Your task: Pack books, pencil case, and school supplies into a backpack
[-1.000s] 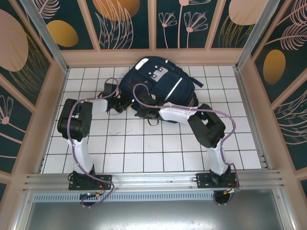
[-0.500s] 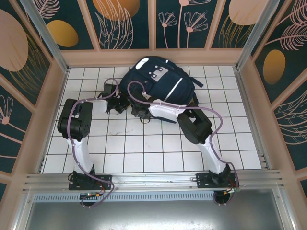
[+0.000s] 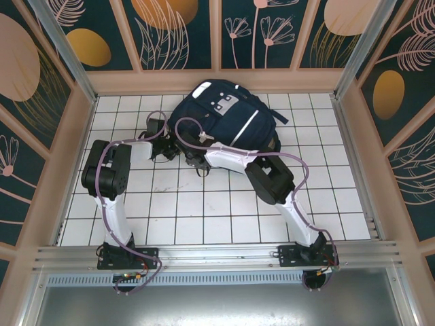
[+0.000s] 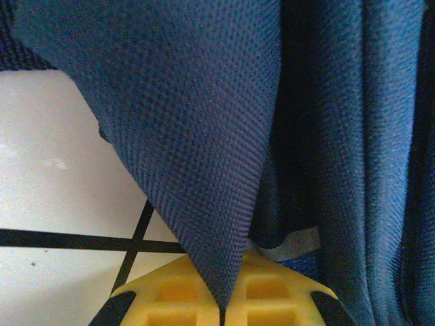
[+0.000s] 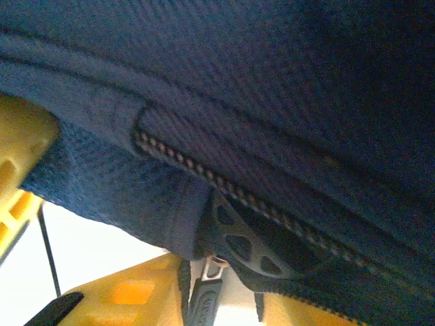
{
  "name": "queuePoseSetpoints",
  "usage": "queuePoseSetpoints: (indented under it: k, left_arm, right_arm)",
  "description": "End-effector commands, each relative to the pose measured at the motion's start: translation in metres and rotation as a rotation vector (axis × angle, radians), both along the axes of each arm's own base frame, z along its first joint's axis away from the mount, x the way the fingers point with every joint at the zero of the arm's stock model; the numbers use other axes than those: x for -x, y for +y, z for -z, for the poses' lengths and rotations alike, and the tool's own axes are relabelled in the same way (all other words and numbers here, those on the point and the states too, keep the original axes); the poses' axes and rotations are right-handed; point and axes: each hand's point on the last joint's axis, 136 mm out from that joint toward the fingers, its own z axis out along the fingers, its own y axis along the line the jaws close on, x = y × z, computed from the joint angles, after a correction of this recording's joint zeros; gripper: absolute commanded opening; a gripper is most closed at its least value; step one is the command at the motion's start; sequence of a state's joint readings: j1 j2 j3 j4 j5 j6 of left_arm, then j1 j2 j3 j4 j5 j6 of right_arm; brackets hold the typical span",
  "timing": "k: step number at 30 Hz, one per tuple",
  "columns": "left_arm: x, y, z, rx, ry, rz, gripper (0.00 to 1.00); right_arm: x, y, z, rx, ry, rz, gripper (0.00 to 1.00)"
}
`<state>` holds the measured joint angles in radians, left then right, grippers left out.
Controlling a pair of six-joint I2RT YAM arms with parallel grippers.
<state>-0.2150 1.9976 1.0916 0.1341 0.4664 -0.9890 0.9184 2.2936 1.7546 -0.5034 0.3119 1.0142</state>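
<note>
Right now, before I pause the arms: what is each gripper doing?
Left gripper: shut on a fold of the large navy blue fabric backpack.
Right gripper: fingers apart beside the dark zip pull; whether it grips cannot be told.

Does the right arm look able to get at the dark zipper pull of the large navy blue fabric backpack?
Probably yes: the dark zipper pull hangs between the right gripper's parted yellow fingers, and nothing stands between them and it.
</note>
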Motion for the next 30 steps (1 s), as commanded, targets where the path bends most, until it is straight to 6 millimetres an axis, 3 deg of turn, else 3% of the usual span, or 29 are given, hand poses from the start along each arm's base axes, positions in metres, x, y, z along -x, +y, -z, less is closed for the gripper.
queuePoseSetpoints:
  k: [1,7,15,20,23,25,30]
  left_arm:
    - [0.006,-0.004,0.011,0.004,0.029,0.011,0.07]
    - [0.007,-0.005,0.011,0.009,0.031,0.014,0.07]
    - [0.008,-0.005,0.012,0.014,0.035,0.017,0.07]
    - [0.007,-0.005,0.010,0.013,0.032,0.018,0.07]
    - [0.007,-0.005,0.008,0.011,0.028,0.017,0.07]
    - [0.006,-0.004,0.007,0.006,0.027,0.016,0.06]
    - [0.004,0.005,0.007,-0.031,0.036,-0.014,0.00]
  right_arm:
    - [0.014,-0.038,0.011,0.147,0.022,0.015,0.30]
    - [0.015,-0.027,0.008,0.133,0.007,-0.011,0.25]
    - [0.009,-0.016,0.023,0.130,0.013,-0.083,0.34]
    - [0.011,-0.013,0.031,0.143,0.021,-0.133,0.10]
    - [0.011,-0.012,0.022,0.138,0.004,-0.142,0.08]
    - [0.011,-0.013,0.012,0.133,-0.013,-0.142,0.00]
    - [0.012,-0.017,-0.014,0.133,-0.055,-0.146,0.00]
